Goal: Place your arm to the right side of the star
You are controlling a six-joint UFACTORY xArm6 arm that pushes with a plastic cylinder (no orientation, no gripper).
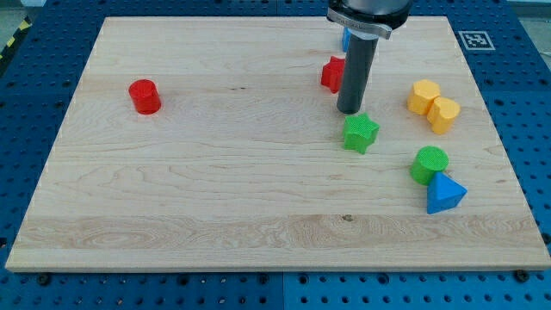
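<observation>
A green star (pixel 361 133) lies on the wooden board (pixel 224 189), right of centre. My tip (pixel 349 110) stands just above the star's top-left corner in the view, very close to it or touching it. The rod rises from there toward the view's top and hides part of a red block (pixel 332 74) behind it, whose shape I cannot make out. A small bit of a blue block (pixel 345 39) shows beside the rod's mount at the view's top.
A red cylinder (pixel 145 96) stands at the view's left. Two yellow blocks, a hexagon and a heart, lie right of the star. A green cylinder (pixel 430 164) and a blue triangular block (pixel 444 194) sit at the lower right, touching.
</observation>
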